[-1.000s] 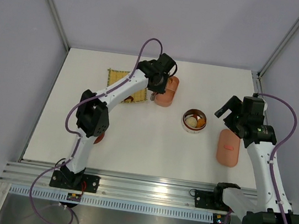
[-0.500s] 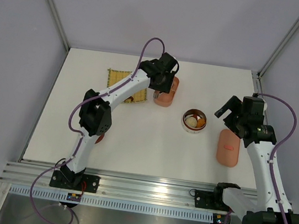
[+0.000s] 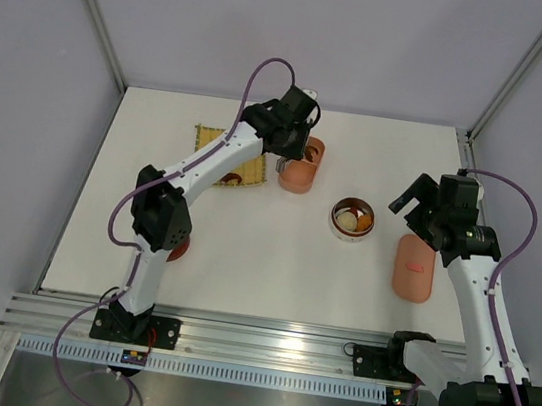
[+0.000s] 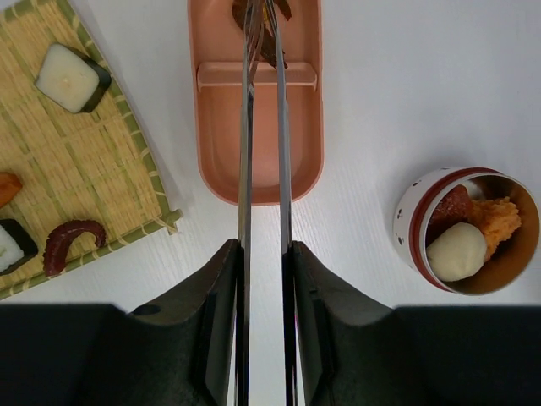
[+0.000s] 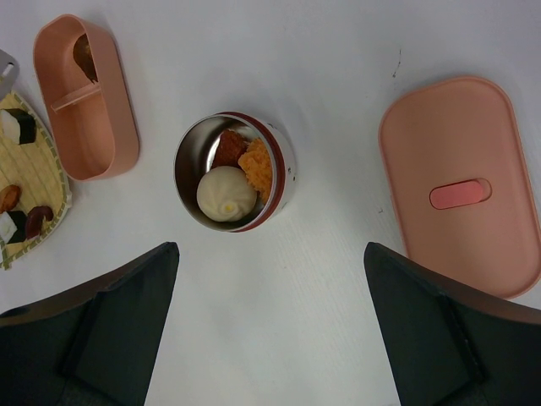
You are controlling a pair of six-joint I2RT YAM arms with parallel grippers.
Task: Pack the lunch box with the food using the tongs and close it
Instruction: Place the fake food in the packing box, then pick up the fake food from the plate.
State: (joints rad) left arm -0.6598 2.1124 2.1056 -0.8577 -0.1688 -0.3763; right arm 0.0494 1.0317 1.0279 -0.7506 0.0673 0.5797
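Overhead, the left hand is found above the far end of the lunch box. Against the frames of a second back, it has been carried slightly farther from the bases and the elbow has been swung leftward. Nothing else has been shifted. The right hand is spread wide above the desk, near the round pot and the lid, which lies well apart from the box. The tongs are mostly hidden beneath the hand here.

From the left wrist, the hand is seen narrowed onto the tongs, both arms being pressed between its fingers. Their long axis is run straight up the picture, along the box's own length. The pointed tips are aimed into the far compartment, where a brown piece is straddled or pinched; which cannot be told. A delivery is judged to be in hand. A sushi block and other pieces are left on the mat, so packing is judged far from done.

From the right wrist, the wide-set hand is shown holding nothing, and the lid is seen off.
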